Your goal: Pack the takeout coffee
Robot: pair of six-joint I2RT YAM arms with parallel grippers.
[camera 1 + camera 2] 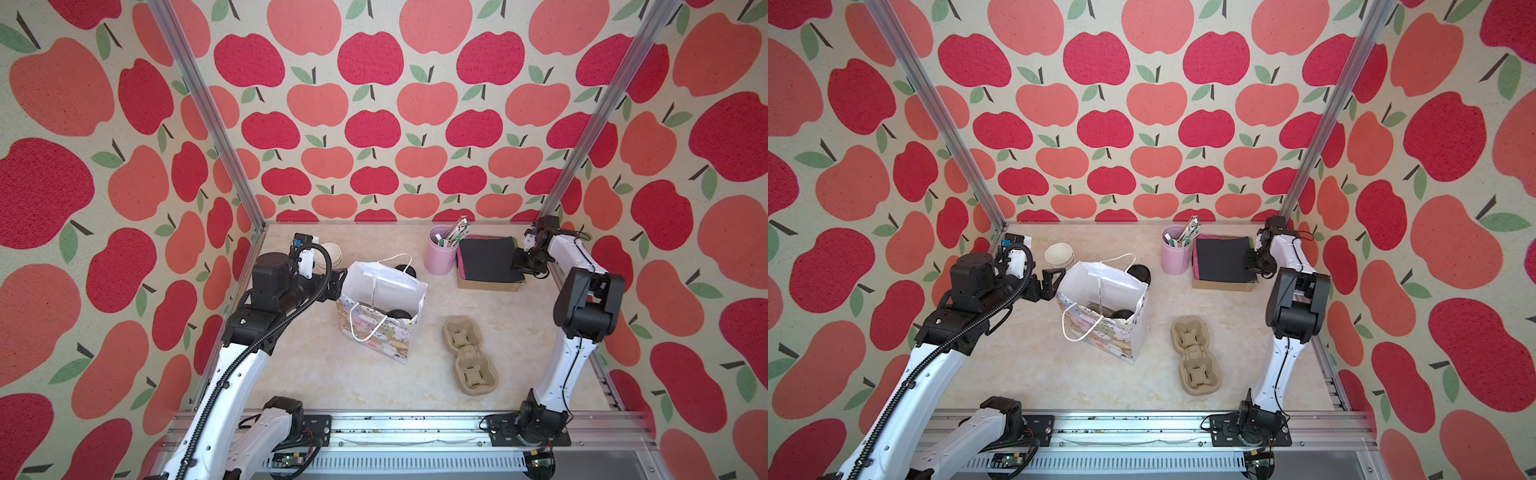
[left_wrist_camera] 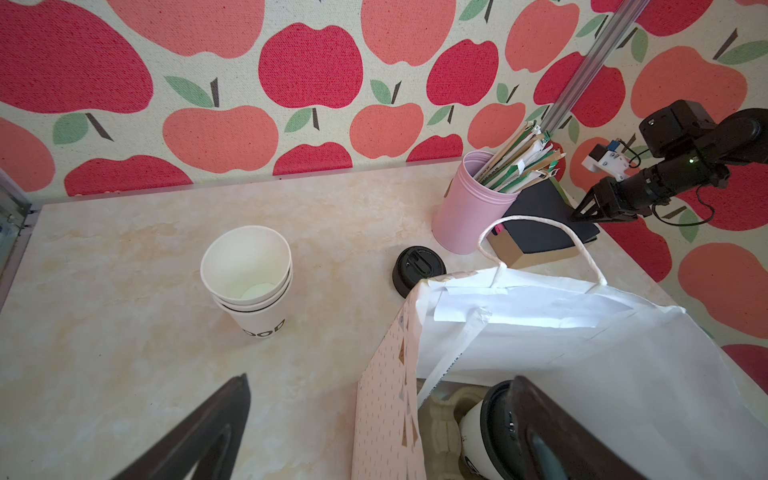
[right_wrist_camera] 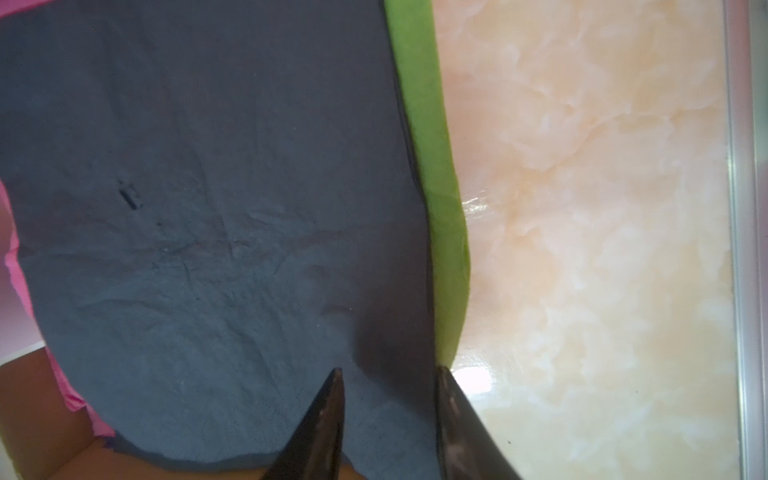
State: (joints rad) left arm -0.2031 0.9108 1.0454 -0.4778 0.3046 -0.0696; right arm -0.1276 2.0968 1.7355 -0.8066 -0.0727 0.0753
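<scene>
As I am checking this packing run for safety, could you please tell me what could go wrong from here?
1. The left hand stands open astride the wall of the paper bag, with one finger inside above the takeout coffee. Pulling away sideways could drag or tip the bag.
2. The right hand straddles the edge of the black napkin, where a green napkin peeks out beside it. It may lift both sheets.
</scene>
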